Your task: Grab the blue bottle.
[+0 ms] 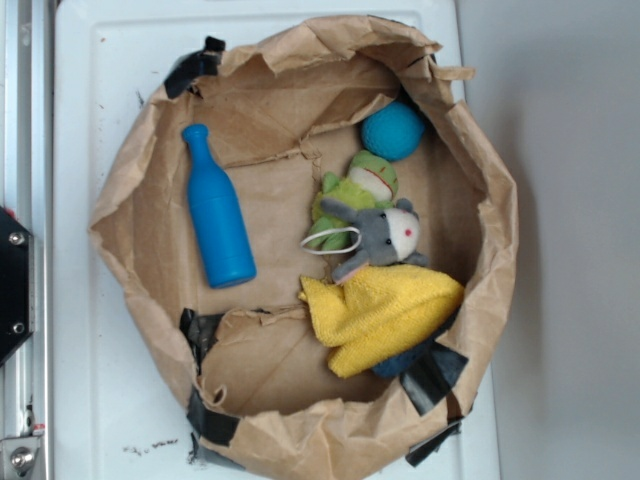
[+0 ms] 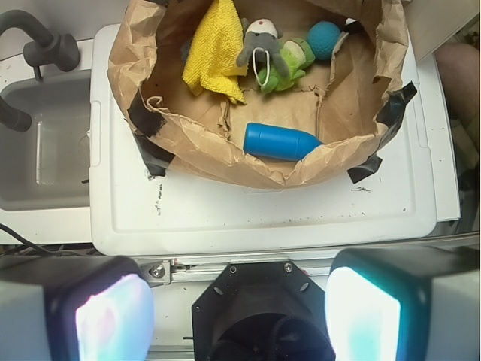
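In the exterior view you see the blue bottle (image 1: 217,212) lying flat on the floor of the brown paper bag (image 1: 120,190), on the left side of the bag's open bowl, well apart from the other things. Its long axis runs nearly top to bottom in this picture, tilted a little, with the narrow neck toward the top and the flat base toward the bottom. To its right lie the green plush (image 1: 358,190), the grey plush (image 1: 385,236), the yellow cloth (image 1: 380,312) and the teal ball (image 1: 393,131), none touching the bottle. No arm reaches into this view, so judge the grab as not yet begun: approach, descent and closing are all left to you. In the wrist view the gripper (image 2: 239,312) hangs outside the bag, above the near edge of the white tray (image 2: 263,214), and its two fingers (image 2: 362,310) stand wide apart with nothing between them. Here the bottle (image 2: 279,141) lies just behind the bag's near rim, its long axis running across the picture, base to the left; the neck end on the right is hidden by the paper rim. You will likely want the jaws closing across the body, not along it.
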